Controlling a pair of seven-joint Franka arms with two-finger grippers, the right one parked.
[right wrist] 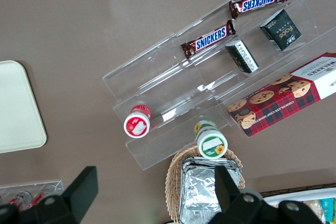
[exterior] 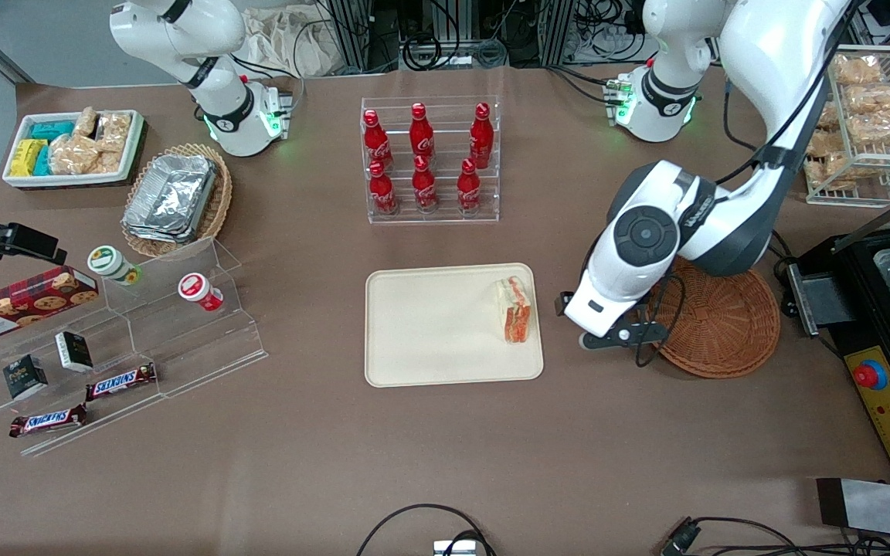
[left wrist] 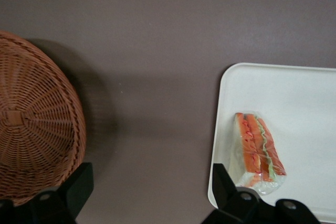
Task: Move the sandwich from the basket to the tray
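Snickers bars lie on the clear stand; with the sandwich (exterior: 515,310) resting on the tray (exterior: 429,324), the spread-fingered, empty gripper (exterior: 621,337) hovers between tray and basket (exterior: 723,324).

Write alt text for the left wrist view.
A wrapped sandwich lies on the cream tray, close to its edge. The open gripper hangs over bare brown table between that tray and the empty wicker basket.

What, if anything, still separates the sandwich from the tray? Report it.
Nothing visible: the sandwich already lies on the tray, near its edge toward the basket. The tool hangs open over bare table between tray and basket.
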